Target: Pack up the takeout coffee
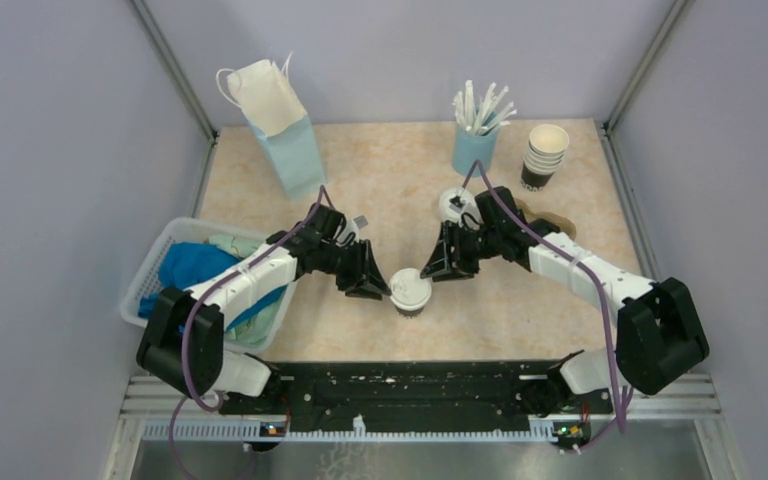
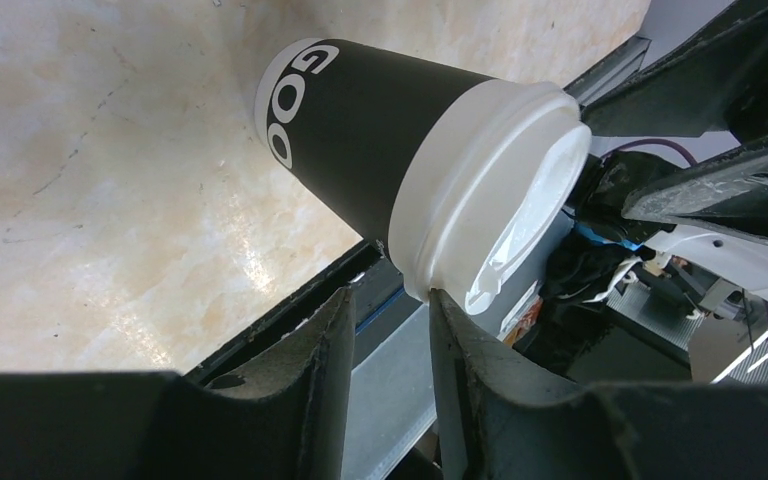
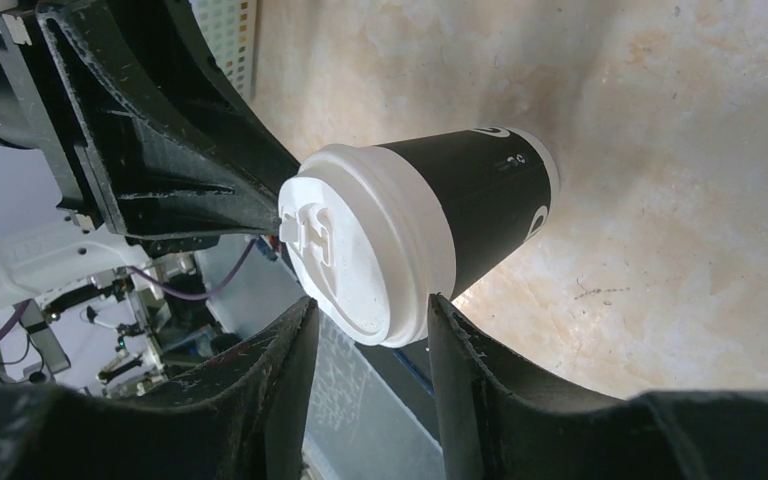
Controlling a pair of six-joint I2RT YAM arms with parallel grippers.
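In the middle of the table (image 1: 390, 170), the takeout coffee (image 1: 410, 292) stands upright between the left gripper (image 1: 380, 287) and the right gripper (image 1: 433, 270). The fingers (image 2: 325, 370) of each stand partly apart at the rim of its white lid (image 3: 360, 250); whether either pinches this rim, one cannot tell.

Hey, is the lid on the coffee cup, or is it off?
On. The white lid caps the cup, seated all around its rim in both wrist views.
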